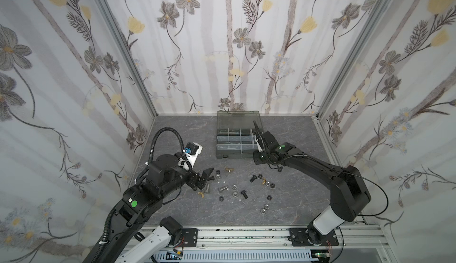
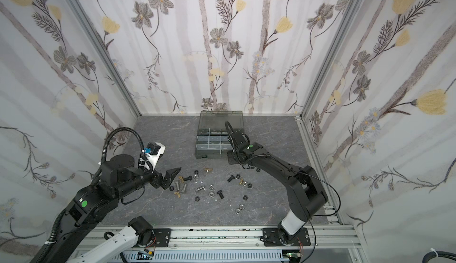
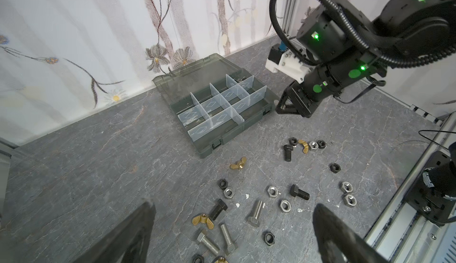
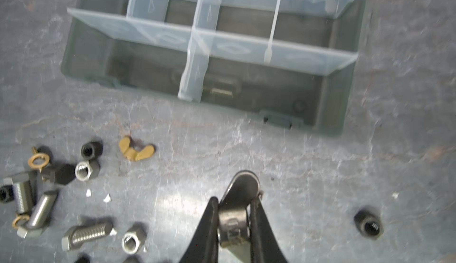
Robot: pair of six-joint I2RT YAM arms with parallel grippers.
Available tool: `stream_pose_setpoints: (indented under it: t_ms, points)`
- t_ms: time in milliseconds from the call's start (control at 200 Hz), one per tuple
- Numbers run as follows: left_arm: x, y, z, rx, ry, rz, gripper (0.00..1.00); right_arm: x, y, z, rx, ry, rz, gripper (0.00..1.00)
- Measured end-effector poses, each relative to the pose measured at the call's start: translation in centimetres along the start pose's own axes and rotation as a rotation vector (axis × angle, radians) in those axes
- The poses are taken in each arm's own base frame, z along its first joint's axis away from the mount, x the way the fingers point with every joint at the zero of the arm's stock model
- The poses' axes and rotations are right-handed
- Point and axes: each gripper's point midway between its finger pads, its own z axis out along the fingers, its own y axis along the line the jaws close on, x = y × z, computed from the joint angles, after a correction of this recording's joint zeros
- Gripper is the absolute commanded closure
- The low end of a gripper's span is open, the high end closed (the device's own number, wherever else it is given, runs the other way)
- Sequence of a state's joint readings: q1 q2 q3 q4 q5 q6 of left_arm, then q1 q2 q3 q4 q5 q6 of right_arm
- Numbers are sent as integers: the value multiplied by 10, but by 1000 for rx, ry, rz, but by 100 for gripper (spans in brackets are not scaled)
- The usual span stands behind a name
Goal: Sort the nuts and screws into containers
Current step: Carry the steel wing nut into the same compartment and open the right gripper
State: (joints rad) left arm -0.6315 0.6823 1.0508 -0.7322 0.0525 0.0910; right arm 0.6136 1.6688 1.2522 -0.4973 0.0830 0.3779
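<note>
Silver wing nut (image 4: 243,182) in right hand (image 4: 235,201), near organiser case (image 4: 333,101)

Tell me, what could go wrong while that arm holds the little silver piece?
1. The right jaws pinch a silver wing nut with one ear poking past the tips; it might twist loose and drop onto the table short of the organiser case.
2. The clear dividers stand taller than the case wall, so a released nut could bounce off one into the wrong compartment.
3. The open left jaws hover high over scattered nuts and bolts; closing now would catch nothing.
</note>
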Motion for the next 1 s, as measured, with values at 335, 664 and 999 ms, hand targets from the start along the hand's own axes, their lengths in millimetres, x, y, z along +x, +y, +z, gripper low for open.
stream_pose_setpoints:
  t_ms: [335,664,999]
  points:
    - [1,5,1,-28,9,10,0,-128,-21,40,120,-166,-17,85]
    - [2,9,3,-49,17,10,0,-161,-58,87,212,-193,31,84]
    - [3,9,4,-51,27,11,0,-151,-77,128,220,-157,84,82]
